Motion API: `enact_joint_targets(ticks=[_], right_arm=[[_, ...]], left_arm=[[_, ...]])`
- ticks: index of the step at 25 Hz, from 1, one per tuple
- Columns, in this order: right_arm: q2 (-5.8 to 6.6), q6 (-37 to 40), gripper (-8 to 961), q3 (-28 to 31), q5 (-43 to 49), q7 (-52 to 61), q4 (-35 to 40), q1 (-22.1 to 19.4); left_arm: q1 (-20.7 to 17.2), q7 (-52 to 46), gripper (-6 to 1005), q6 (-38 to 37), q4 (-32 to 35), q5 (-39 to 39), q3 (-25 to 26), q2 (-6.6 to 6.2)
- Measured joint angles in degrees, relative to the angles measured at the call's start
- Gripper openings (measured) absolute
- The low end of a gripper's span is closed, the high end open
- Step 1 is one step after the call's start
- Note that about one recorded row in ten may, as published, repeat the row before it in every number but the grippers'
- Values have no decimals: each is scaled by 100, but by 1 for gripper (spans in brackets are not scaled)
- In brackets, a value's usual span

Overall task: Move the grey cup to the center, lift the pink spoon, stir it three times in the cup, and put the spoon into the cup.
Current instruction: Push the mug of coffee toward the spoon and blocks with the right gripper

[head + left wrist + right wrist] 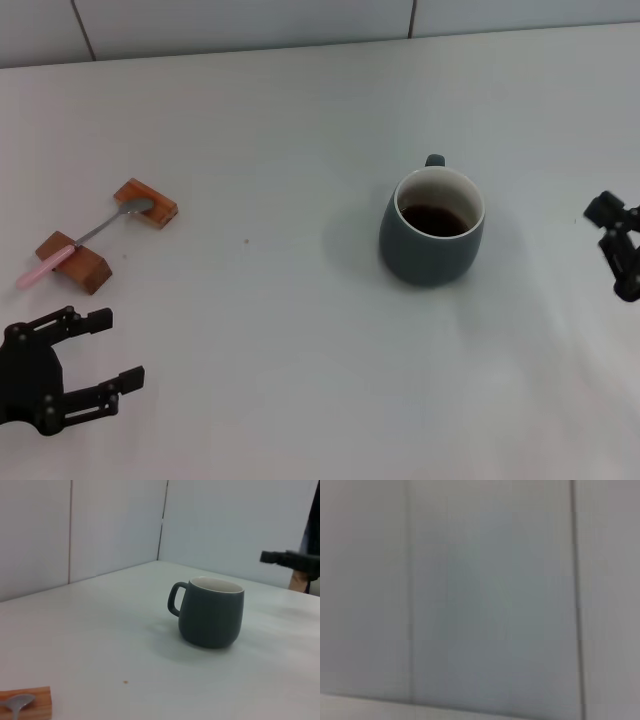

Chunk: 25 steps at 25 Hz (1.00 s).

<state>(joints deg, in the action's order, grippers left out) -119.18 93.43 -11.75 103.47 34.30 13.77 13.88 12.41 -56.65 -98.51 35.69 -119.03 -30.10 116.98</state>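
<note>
Cup: the grey cup stands upright on the white tabletop, its handle turned to the far side, toward the wall. It has a white inner wall and holds dark brown liquid. In the left wrist view the cup stands alone with bare tabletop all around it.
Spoon: the pink spoon lies well to the left of the cup, bridging two wooden blocks. Its metal bowl rests on the far block, its pink handle end on the near block and pokes out past it, away from the cup.
Left tool: the left tool hovers low near the front edge, well to the left of the cup and just in front of the near block. Its fingers are spread apart and hold nothing.
Right tool: the right tool sits to the right of the cup, apart from it, at the edge of the head view. It is nearly closed; whether it is still moving cannot be told.
Right wrist view: only a pale panelled wall shows.
</note>
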Motion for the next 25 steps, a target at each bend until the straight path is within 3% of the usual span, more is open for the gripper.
enact_joint_targets(ticks=[3, 10, 25], right_arm=[[-15, -853, 170, 90, -12, 23, -99, 237], [-14, -1909, 32, 36, 407, -25, -294, 800], [-21, -2691, 28, -244, 806, -340, -1074, 1663]], left_arm=[[-3, -21, 806, -20, 0, 17, 0, -24], [-27, -25, 805, -35, -1, 19, 16, -29], [-94, -26, 803, -181, 0, 18, 304, -46]])
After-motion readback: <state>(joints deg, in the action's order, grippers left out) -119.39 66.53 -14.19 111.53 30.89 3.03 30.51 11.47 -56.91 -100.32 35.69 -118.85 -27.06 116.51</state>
